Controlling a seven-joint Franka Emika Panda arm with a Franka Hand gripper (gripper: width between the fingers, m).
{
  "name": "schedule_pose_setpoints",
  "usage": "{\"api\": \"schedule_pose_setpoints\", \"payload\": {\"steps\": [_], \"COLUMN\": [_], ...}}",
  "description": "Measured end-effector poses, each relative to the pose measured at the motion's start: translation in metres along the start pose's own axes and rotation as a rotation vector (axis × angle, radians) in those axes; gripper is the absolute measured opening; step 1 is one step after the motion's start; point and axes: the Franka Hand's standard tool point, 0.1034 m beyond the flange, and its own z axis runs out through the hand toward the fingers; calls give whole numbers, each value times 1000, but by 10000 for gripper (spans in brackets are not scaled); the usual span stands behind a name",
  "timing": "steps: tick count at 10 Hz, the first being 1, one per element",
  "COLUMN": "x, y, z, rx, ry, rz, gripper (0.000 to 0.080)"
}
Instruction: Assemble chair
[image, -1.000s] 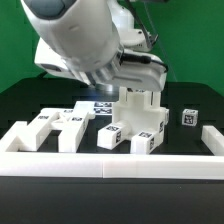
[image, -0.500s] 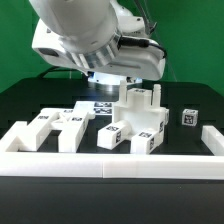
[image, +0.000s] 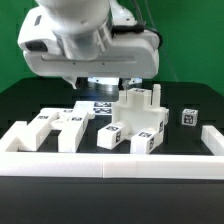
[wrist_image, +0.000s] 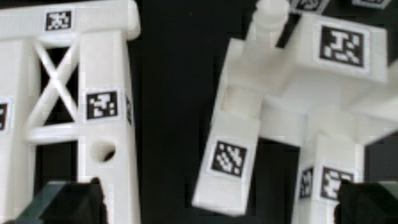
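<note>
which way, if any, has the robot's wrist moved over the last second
Yes. The wrist has turned, its white housing swinging toward the exterior view's left, away from the partly built chair, which stays put.

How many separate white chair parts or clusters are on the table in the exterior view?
3: a cross-braced frame on the exterior view's left, the part-built chair in the middle, a small tagged block on the right. The arm may hide others.

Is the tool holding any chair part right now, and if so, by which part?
Nothing is held. The tool hangs open above the chair pieces, its jaws wide apart with nothing between them. The pieces rest on the table.
</note>
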Motion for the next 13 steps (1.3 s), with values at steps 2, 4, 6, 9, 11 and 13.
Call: {"api": "schedule_pose_setpoints", "payload": {"steps": [2, 4, 6, 9, 11, 13], "x": [7, 14, 23, 35, 42, 49], "y": [0, 1, 8, 9, 15, 28], "z": [-3, -8, -8, -35, -36, -40], "rx": [1, 2, -15, -32, -43, -75], "ry": [84, 178, 300, 429, 518, 634], "rz": [1, -2, -59, -120, -109, -145], "gripper": [649, 649, 649, 649, 649, 649]}}
